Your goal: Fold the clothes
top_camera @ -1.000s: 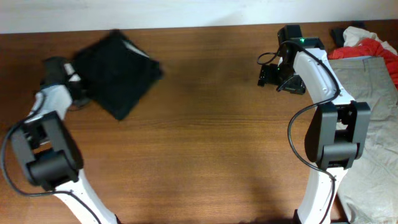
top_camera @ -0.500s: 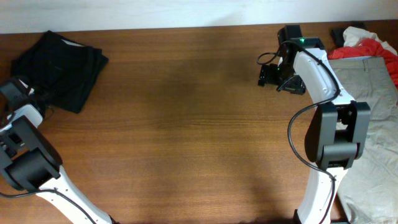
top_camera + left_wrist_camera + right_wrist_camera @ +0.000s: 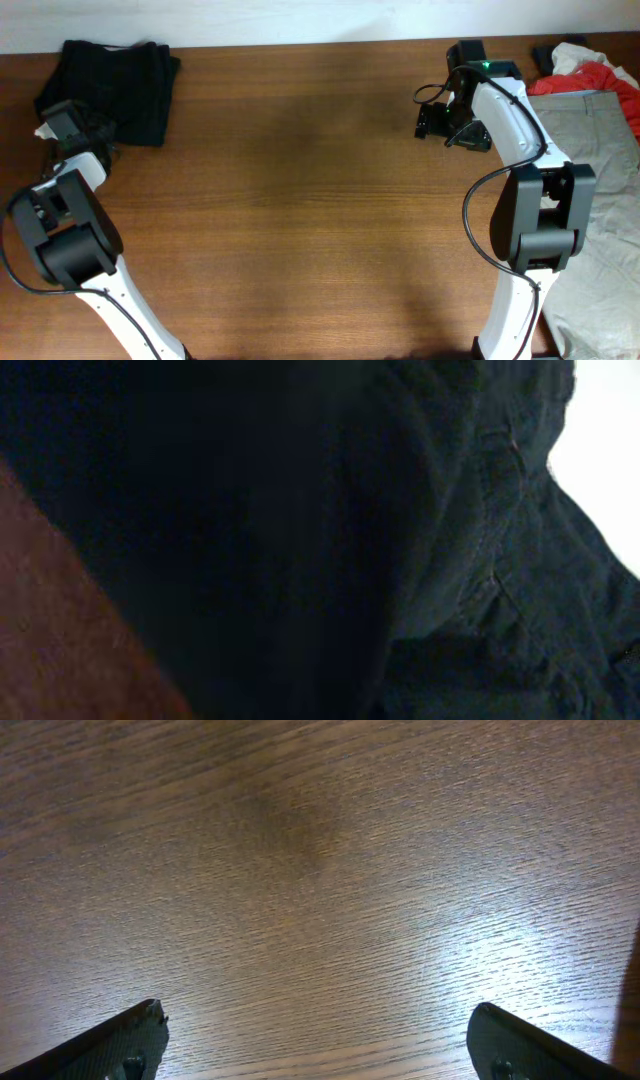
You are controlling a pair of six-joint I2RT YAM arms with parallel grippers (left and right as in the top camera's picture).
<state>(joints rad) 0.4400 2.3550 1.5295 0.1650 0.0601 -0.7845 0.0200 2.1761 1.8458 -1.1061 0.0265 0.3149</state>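
We see the black garment (image 3: 115,80) folded into a flat, roughly rectangular packet at the far left corner of the table (image 3: 300,200), its folds filling the left wrist view. Our left gripper (image 3: 95,138) sits at its near edge; we cannot tell whether its fingers are spread or pinching. Our right gripper (image 3: 440,120) hangs over the wood at the far right with its fingers spread wide, near the beige trousers (image 3: 600,160) and a red piece (image 3: 605,78).

black garment (image 3: 115,85): 1 | beige trousers (image 3: 610,160): 1 | red piece (image 3: 603,77): 1 | white piece (image 3: 571,53): 1 | table (image 3: 300,200): 1
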